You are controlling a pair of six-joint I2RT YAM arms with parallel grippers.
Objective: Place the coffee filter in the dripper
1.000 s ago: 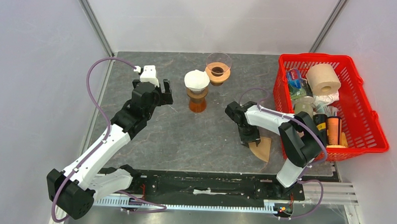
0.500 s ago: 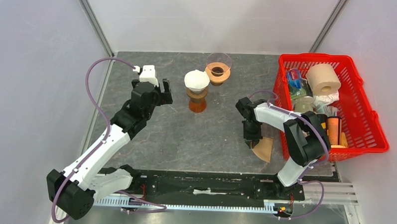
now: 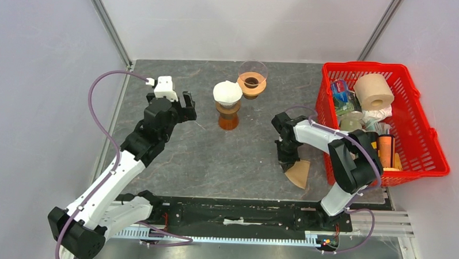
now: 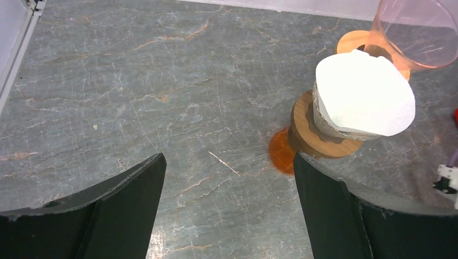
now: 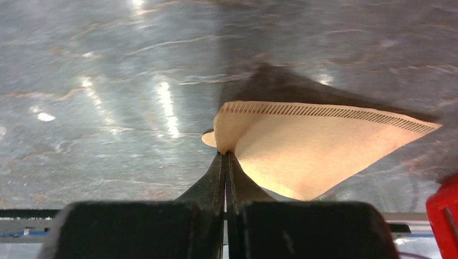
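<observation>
Below, grey stone table (image 3: 214, 160), pale walls (image 3: 39, 71).

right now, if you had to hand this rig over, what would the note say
Right gripper: fingers shut on a corner of the brown coffee filter, low over the table beside the red basket.
Left gripper: open, holding nothing, facing the dripper with the white filter.
Clear dripper: stands just behind that one, no filter in it.
Done: brown filter grasped.
Left: carry it to the clear dripper, probably the target, and seat it.
</observation>
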